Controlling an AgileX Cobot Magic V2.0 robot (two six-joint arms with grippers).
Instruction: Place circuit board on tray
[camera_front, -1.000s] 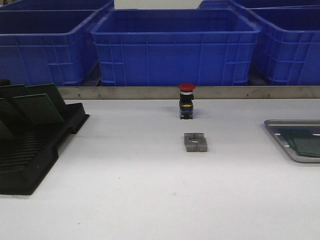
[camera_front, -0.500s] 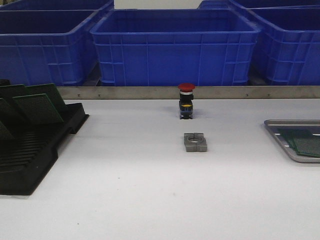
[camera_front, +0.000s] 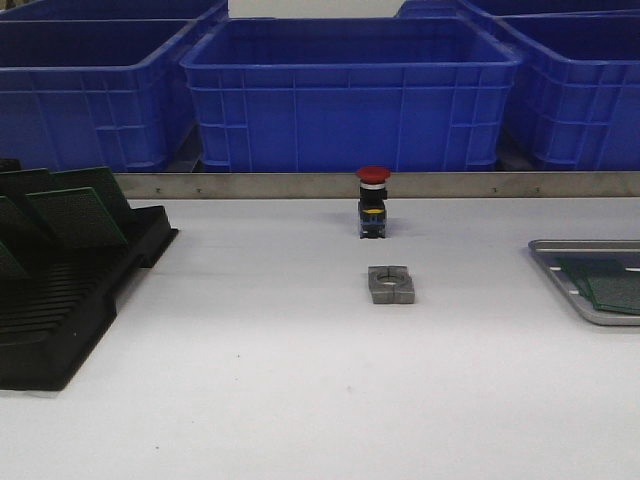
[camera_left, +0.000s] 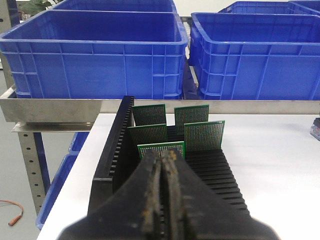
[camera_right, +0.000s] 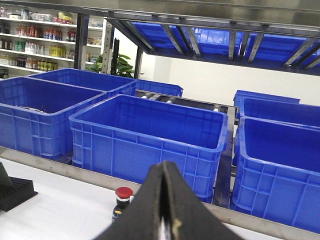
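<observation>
Nothing moved, tray (camera_front: 552, 262) only in front view

We see only part of the tray (camera_front: 548, 252), cut by the right picture edge, far right of the red push button (camera_front: 373, 201). The circuit boards (camera_front: 612, 288) lying in it are cut too. Left of the button, the black rack (camera_front: 75, 300) is cut off as well.

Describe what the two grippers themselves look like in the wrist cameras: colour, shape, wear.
Left gripper: two black, wedge-shaped fingers tapering toward the tips, with brownish, worn-looking grime along their inner edges. Right gripper: the same black tapered fingers, with a pale strip along the inner seam near the base. No cables, labels or sleeves show on the grippers in either view.
</observation>
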